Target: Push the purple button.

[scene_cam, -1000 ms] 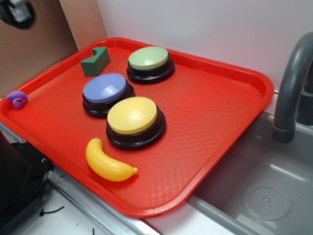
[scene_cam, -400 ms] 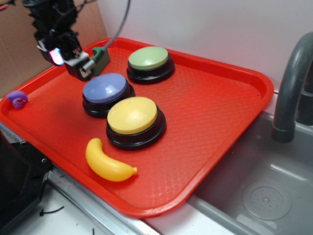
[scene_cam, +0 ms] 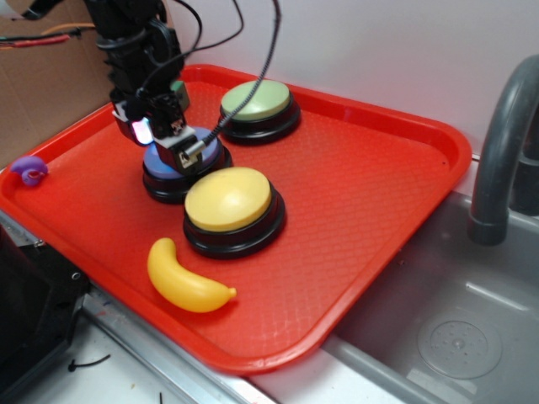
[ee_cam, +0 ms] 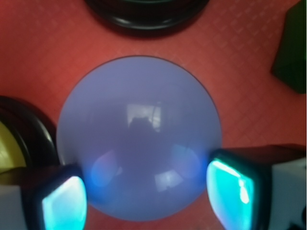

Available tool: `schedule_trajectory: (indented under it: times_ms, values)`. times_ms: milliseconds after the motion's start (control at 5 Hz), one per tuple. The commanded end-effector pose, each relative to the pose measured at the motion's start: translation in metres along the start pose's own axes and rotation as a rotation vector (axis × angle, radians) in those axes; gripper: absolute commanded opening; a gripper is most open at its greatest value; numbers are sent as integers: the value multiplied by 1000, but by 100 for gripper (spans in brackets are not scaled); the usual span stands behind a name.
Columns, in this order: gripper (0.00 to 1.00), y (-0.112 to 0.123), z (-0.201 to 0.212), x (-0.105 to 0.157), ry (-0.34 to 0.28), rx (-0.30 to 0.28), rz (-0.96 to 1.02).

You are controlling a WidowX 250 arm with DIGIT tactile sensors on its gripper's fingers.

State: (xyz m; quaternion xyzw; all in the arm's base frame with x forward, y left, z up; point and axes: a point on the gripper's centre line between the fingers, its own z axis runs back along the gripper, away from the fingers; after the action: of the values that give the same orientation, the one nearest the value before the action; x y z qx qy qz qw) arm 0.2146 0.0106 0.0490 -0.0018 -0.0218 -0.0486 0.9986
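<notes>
The purple button (scene_cam: 157,162) has a periwinkle dome on a black base and sits on the red tray (scene_cam: 362,185), left of middle. My gripper (scene_cam: 171,140) is directly over it and hides most of the dome in the exterior view. In the wrist view the purple button (ee_cam: 139,139) fills the middle, and my gripper (ee_cam: 148,201) stands open across its near edge. The glowing cyan pads (ee_cam: 230,194) lie one on each side of the dome, with nothing held. I cannot tell whether the gripper touches the button.
A yellow-topped button (scene_cam: 227,198) stands just in front of the purple one, and a green-topped button (scene_cam: 255,99) behind it. A yellow banana (scene_cam: 181,278) lies near the tray's front edge. A small purple toy (scene_cam: 29,170) sits at the left rim. A dark green block (ee_cam: 292,52) lies nearby. The sink (scene_cam: 455,328) and faucet (scene_cam: 501,143) are at right.
The arm came in from the upper left and moved right and down, from beside the green block to directly over the purple button. Nothing on the tray has shifted.
</notes>
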Motion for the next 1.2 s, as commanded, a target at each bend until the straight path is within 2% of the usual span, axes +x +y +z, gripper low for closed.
schedule_trajectory:
  times_ms: [0,400,800,1000]
  values:
    - [100,5,-6,7,11,43,49]
    - [100,12,27,-1,-13,48,82]
    - [100,17,67,-15,-42,87,132]
    - [100,19,77,-20,-52,76,147]
